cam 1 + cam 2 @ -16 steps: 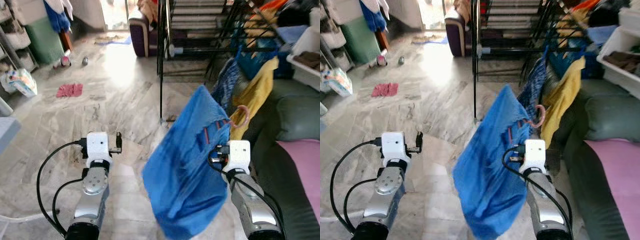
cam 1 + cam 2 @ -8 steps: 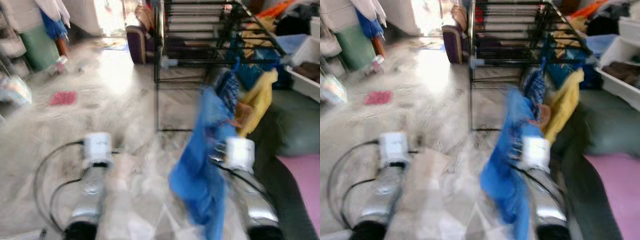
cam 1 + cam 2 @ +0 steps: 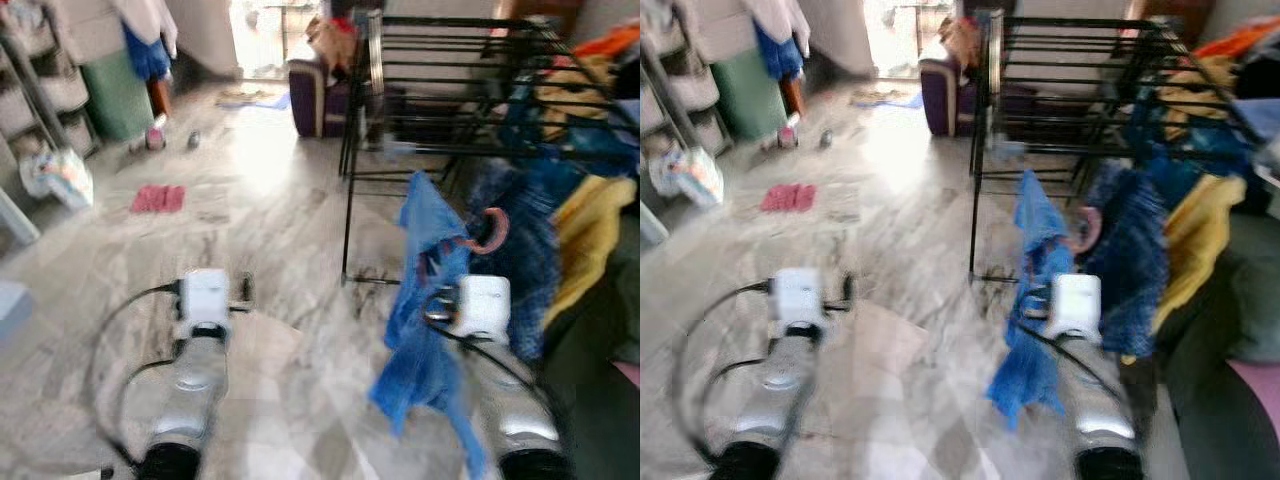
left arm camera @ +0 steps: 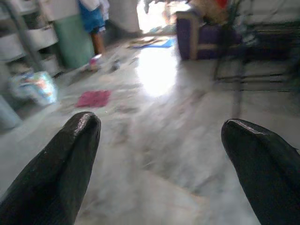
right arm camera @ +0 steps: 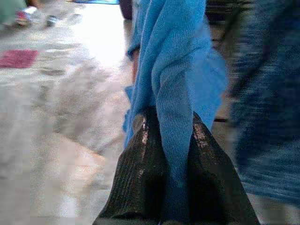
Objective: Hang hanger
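Right gripper (image 5: 173, 164) clenched on the blue garment (image 3: 425, 290), fabric pinched between both fingers in the right wrist view; the garment sits on a hanger whose pink hook (image 3: 490, 228) pokes out above the cloth, just short of the black drying rack (image 3: 440, 90). Left gripper (image 4: 159, 154) released, jaws wide apart, nothing between them, held over bare marble floor (image 3: 270, 200) well to the left of the rack. Handling guess: cloth is soft, light and floppy, so it'll swing and drape over the gripper; the hanger inside is the only stiff part, so better to hold at the neck under the hook than on fabric alone, else the hook orientation is uncontrolled when reaching for a rack bar. Beyond, the rack's right side is already loaded with dark blue clothes (image 3: 525, 250) and a yellow one (image 3: 590, 240), touching or nearly touching the held garment. Hard to tell: hanger body is hidden under the cloth, can't see if the fingers grip it or just fabric; head views are motion-blurred; free bar space on the rack unclear. Far left of the rack: red cloth (image 3: 158, 198) on the floor.
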Tool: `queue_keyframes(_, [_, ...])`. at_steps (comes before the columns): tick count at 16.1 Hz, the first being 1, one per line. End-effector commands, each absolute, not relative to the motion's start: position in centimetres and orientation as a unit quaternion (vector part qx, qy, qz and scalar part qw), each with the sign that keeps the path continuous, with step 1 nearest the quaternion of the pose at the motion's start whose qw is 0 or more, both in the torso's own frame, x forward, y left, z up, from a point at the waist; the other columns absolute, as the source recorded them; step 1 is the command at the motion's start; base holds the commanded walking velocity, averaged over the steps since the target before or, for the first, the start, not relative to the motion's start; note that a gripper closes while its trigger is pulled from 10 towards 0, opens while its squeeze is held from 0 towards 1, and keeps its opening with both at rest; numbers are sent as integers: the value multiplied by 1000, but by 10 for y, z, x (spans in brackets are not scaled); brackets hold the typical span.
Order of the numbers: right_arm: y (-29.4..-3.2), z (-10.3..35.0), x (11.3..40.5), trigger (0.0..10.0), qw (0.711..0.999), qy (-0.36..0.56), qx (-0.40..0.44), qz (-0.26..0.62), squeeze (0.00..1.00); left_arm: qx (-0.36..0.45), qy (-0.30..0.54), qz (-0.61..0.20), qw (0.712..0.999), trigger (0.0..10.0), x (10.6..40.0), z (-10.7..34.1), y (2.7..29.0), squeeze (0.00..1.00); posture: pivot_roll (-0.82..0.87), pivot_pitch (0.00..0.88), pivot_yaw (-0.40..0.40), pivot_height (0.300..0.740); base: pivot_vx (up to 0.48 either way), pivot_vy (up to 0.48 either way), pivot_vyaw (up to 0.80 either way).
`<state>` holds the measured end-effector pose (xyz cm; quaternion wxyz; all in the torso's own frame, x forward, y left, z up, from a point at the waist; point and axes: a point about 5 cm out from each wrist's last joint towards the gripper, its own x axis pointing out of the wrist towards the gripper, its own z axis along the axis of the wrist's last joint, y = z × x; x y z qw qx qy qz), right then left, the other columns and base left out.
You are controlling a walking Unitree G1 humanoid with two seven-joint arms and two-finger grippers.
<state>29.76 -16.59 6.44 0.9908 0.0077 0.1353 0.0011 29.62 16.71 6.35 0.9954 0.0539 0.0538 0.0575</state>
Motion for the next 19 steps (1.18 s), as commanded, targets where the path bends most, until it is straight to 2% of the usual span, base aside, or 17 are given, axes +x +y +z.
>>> queue_keyframes(1, [-183, 66, 299, 10000, 990, 137, 0, -33, 0, 51, 51, 45, 996, 10000, 299, 66, 156, 0, 16, 0, -5, 740, 424, 0, 0])
queue_keyframes(11, [-188, 63, 299, 10000, 987, 151, 0, -55, 0, 58, 62, 36, 996, 10000, 298, 63, 152, 0, 16, 0, -4, 740, 461, 0, 0])
queue_keyframes(13, [-188, 63, 300, 10000, 987, 151, 0, -56, 0, 56, 67, 40, 995, 10000, 297, 61, 151, 0, 16, 0, -6, 740, 371, -300, 0])
queue_keyframes(16, [-187, 64, 301, 10000, 987, 149, -2, -56, 0, 42, 68, 47, 996, 10000, 296, 61, 152, 0, 18, 0, -8, 740, 85, -424, 0])
queue_keyframes(19, [-186, 62, 301, 10000, 986, 157, -5, -51, 0, 28, 60, 49, 997, 10000, 295, 62, 152, 0, 20, 0, -8, 740, 80, 0, 0])
